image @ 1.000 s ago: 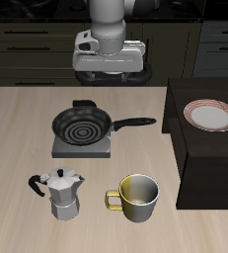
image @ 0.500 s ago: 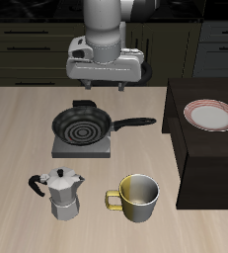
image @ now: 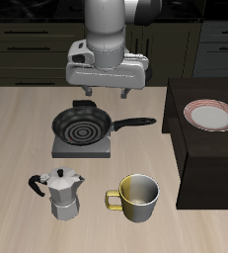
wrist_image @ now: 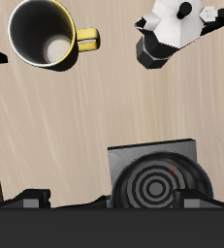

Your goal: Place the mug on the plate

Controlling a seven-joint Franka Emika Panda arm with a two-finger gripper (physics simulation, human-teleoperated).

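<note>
Mug, wide olive-yellow glossy with loop handle and pale inside (image: 136, 198): we find it upright on the wooden counter (image: 17, 138) near the front edge, beside a silver faceted moka pot with black handle (image: 60, 192). Small round white plate with reddish-pink rim (image: 210, 115): sits on a dark raised block (image: 194, 163), well apart from the mug. Black frying pan with spiral pattern (image: 84, 126): rests on a grey square burner (image: 82, 148). Gripper (image: 106, 94): hangs above the pan, jaws spread, holding nothing.
</note>
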